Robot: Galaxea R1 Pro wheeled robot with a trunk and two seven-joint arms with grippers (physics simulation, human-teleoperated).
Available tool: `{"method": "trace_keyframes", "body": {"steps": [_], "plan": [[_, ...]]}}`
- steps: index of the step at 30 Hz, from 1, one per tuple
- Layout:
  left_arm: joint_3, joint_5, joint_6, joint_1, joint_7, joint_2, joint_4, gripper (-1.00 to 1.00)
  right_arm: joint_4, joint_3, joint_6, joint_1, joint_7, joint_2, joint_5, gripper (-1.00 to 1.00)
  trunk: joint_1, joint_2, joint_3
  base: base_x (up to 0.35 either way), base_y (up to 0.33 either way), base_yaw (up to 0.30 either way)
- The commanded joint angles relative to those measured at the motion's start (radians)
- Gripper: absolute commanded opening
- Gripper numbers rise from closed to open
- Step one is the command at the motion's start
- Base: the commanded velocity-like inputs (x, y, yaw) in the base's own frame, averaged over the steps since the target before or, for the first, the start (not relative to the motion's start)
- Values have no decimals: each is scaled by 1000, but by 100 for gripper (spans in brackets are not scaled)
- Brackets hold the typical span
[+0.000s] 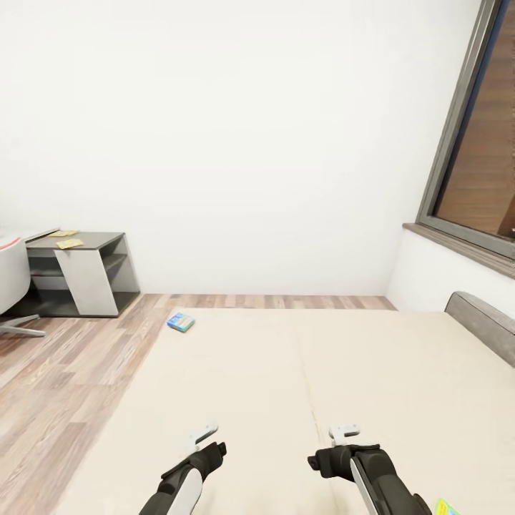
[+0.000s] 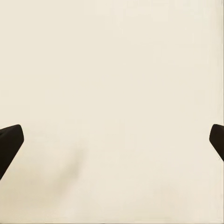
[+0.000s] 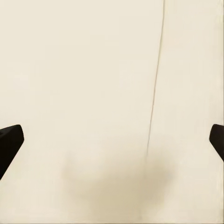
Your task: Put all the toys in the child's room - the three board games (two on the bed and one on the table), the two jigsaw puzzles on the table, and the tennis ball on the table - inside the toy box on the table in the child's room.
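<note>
Both grippers, left (image 1: 204, 434) and right (image 1: 343, 431), hover over the bed (image 1: 286, 386), fingers spread, empty. The blue board game (image 1: 181, 321) lies left of centre near the mattress's far edge; approach closer before reaching.

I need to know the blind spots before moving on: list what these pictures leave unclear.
- Blue game box, head view: print too small to read.
- Colourful thing by the right arm, head view: cut off by the bottom edge, kind unclear.
- Yellow flat items on the dark-grey desk, head view: too small to identify.
- White chair, head view: cut by the left edge.
- Left gripper and right gripper, wrist views: fingertips cut by the side edges, over bare bed.
</note>
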Motion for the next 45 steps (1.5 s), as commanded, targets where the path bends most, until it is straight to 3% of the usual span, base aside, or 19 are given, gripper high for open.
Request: {"method": "trace_keyframes", "body": {"steps": [1, 45], "plan": [[-2, 9, 2, 0, 8, 0, -2, 100, -1, 0, 4, -1, 7, 0, 11, 100, 0, -1, -1, 0, -265, 0], [-2, 9, 2, 0, 8, 0, -1, 100, -1, 0, 4, -1, 7, 0, 11, 100, 0, -1, -1, 0, -273, 0]]}}
